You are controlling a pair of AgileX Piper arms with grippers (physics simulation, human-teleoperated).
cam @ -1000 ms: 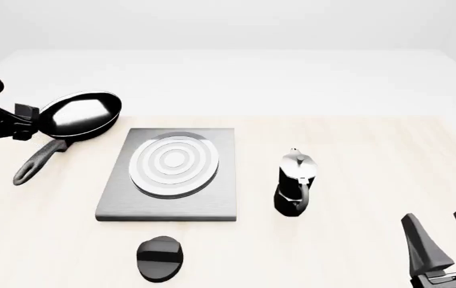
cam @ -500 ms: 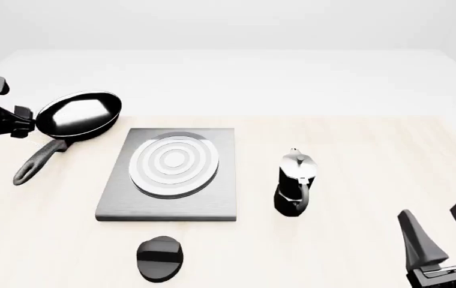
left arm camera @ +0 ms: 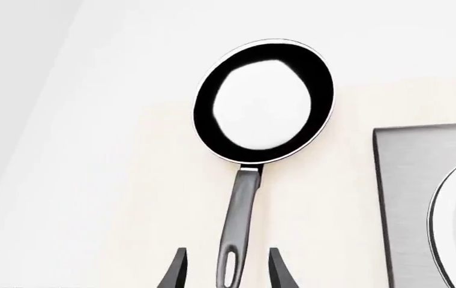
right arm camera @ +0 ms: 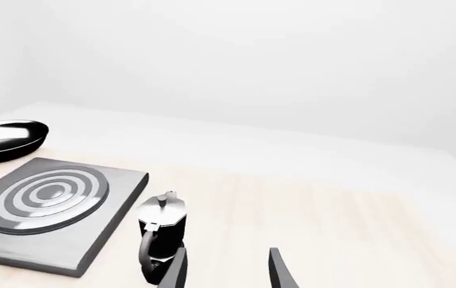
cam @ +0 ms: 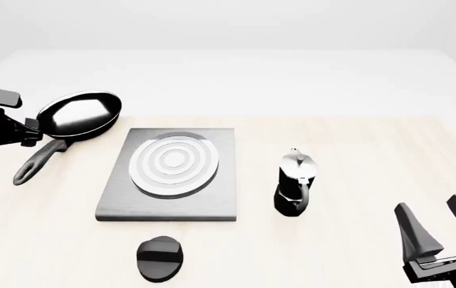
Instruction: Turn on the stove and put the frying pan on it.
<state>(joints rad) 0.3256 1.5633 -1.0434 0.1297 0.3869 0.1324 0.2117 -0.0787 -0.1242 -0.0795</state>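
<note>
A pale wooden table fills the frame under a blank white backdrop. Centre-left lies the grey stove with its silver burner rings, nothing on it. The frying pan sits on the table at upper left, just beside the stove's far corner, handle trailing toward the lower left. The moka pot stands right of the stove, and the small black knob lies below it, untouched.

Over the last second the left gripper has drawn back from the pan's rim toward the handle; the wrist view shows its jaws parted, straddling the handle's end without closing. A grasp looks imminent. The right gripper, spread and empty at lower right, has risen slightly.
</note>
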